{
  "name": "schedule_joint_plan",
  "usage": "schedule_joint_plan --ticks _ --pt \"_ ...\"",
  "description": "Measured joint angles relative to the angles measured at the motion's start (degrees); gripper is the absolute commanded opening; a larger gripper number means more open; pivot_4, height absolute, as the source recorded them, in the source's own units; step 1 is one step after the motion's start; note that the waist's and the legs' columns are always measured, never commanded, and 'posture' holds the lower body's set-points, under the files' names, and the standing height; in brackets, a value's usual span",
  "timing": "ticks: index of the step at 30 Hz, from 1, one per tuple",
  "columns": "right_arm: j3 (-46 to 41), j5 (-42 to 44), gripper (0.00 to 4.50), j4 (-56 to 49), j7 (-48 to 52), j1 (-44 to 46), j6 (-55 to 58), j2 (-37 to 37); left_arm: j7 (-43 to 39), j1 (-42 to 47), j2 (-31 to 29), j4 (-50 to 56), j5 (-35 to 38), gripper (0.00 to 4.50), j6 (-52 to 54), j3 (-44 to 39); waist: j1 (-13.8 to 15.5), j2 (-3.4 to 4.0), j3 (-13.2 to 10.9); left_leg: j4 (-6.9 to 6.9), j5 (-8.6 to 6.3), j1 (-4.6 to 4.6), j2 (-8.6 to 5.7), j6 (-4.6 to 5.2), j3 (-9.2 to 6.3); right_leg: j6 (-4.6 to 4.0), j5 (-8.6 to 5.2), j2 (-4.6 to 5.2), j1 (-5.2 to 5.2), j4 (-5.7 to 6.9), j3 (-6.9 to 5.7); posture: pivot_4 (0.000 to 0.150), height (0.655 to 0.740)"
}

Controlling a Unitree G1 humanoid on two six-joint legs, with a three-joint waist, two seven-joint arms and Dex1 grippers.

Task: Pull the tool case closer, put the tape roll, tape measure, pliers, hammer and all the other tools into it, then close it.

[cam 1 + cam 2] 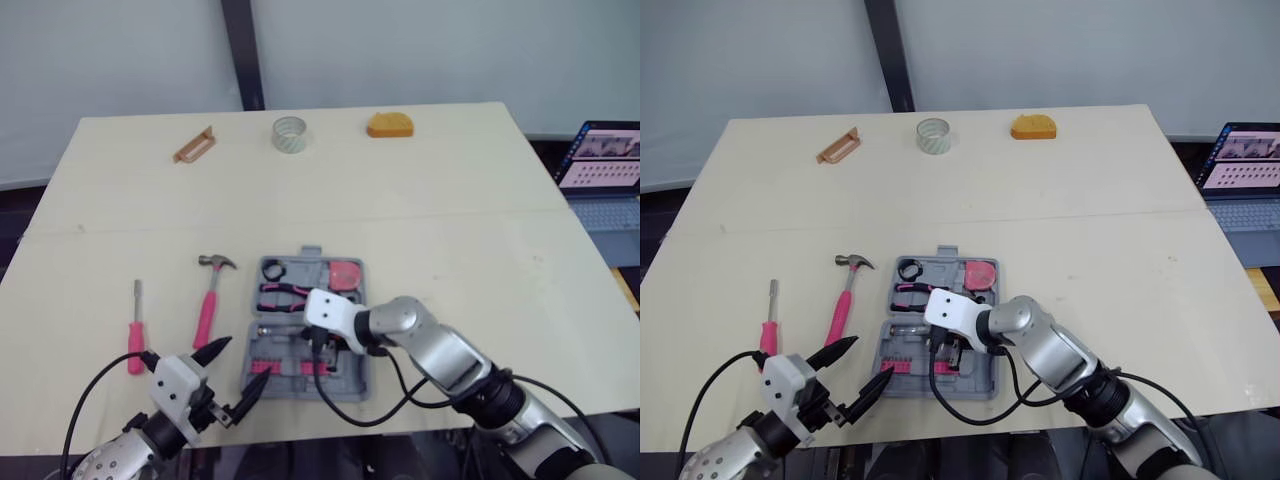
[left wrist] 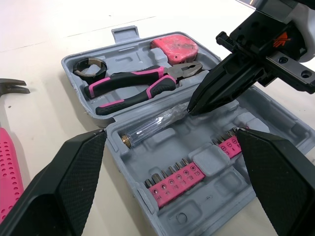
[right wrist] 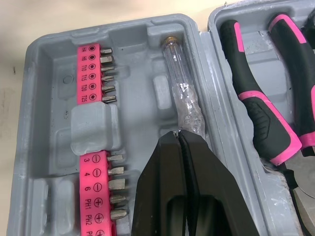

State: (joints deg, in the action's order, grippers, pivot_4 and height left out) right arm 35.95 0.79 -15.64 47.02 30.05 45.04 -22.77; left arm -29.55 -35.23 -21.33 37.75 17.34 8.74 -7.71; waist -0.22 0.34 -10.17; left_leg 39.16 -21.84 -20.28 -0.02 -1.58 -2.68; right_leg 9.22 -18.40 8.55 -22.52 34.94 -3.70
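The grey tool case lies open near the table's front edge. Its far half holds a small black ring, pink-handled pliers and a pink tape measure. In the near half lie a clear-handled driver and pink bit strips. My right gripper is shut, its tips resting on the clear driver. At the case's near left corner my left gripper is open and holds nothing. On the table left of the case lie the pink-handled hammer and a pink screwdriver.
At the far edge of the table are a clear tape roll, an orange object and a brown handle-shaped piece. A laptop stands off the table to the right.
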Motion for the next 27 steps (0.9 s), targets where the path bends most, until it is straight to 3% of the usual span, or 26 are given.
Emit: schedule_joint_plan --ticks 27 --pt "-0.92 -0.81 0.09 3.29 -0.37 0.28 -2.34 2.39 0.38 0.45 -0.02 0.0 -0.15 4.5 0.03 0.52 -0.04 0.0 0.0 0.0 0.0 0.01 0.0 0.0 0.0 0.0 0.0 0.0 0.0 0.02 0.0 0.15 0.74"
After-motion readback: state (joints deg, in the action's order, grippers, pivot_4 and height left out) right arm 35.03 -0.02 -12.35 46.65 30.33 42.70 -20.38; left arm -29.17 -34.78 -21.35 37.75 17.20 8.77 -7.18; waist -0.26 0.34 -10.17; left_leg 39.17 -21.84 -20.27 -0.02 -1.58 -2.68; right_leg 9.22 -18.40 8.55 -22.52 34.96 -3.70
